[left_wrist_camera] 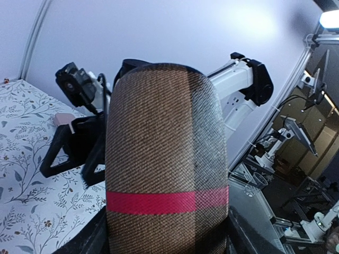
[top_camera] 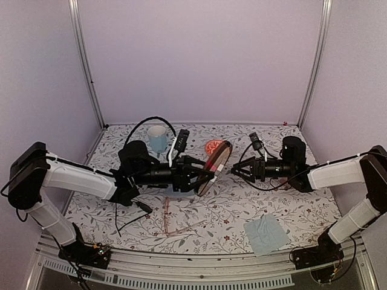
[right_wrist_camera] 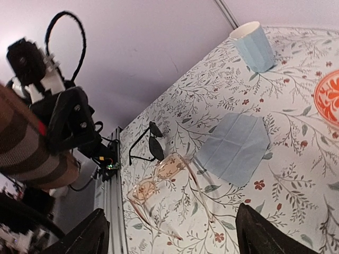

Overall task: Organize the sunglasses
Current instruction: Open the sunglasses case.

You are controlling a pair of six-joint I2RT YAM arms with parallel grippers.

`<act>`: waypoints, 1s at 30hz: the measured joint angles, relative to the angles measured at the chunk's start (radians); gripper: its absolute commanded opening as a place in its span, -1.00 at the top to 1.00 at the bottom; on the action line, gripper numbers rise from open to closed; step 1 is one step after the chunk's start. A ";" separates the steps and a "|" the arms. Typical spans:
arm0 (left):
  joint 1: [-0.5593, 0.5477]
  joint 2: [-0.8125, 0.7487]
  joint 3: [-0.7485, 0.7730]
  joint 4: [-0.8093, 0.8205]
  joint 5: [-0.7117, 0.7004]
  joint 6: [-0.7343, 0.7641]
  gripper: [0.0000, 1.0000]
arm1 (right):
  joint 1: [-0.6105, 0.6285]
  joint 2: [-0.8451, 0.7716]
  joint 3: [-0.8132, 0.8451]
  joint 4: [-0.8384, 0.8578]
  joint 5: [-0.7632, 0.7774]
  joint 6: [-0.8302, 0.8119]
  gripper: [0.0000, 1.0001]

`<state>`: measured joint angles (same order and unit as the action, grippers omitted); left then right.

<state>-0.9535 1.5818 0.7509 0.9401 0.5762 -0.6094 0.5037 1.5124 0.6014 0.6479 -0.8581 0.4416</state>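
Observation:
A brown case with a red band (top_camera: pixel 214 164) is held tilted above the middle of the table, and my left gripper (top_camera: pixel 202 173) is shut on it. In the left wrist view the case (left_wrist_camera: pixel 164 159) fills the frame between my fingers. My right gripper (top_camera: pixel 234 169) hangs open just right of the case, with nothing between its fingers. The right wrist view shows the same gripper (right_wrist_camera: pixel 175 238) facing the sunglasses. The pinkish see-through pair (right_wrist_camera: pixel 164 185) (top_camera: pixel 175 220) lies unfolded on the table. The black pair (right_wrist_camera: pixel 151 143) (top_camera: pixel 143 206) lies beside it.
A blue cloth (top_camera: pixel 266 234) (right_wrist_camera: pixel 235 148) lies at the front right. A pale blue cup (top_camera: pixel 158 139) (right_wrist_camera: pixel 254 45) and an orange-red patterned dish (top_camera: pixel 213 146) (right_wrist_camera: pixel 328 98) stand at the back. Cables trail under the left arm. The front rail (top_camera: pixel 199 266) borders the table.

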 measured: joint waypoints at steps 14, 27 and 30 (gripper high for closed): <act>-0.003 0.001 0.056 -0.160 -0.150 0.024 1.00 | 0.085 -0.150 0.018 0.072 -0.017 0.015 -0.98; -0.008 0.033 0.081 -0.171 -0.137 0.034 1.00 | 0.138 -0.068 0.097 0.122 -0.046 0.023 -0.90; -0.008 0.036 0.081 -0.176 -0.132 0.034 1.00 | 0.139 -0.053 0.106 0.146 -0.046 0.036 -0.73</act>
<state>-0.9615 1.6176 0.8318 0.7643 0.4446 -0.5758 0.6426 1.4597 0.7074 0.7940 -0.9043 0.4774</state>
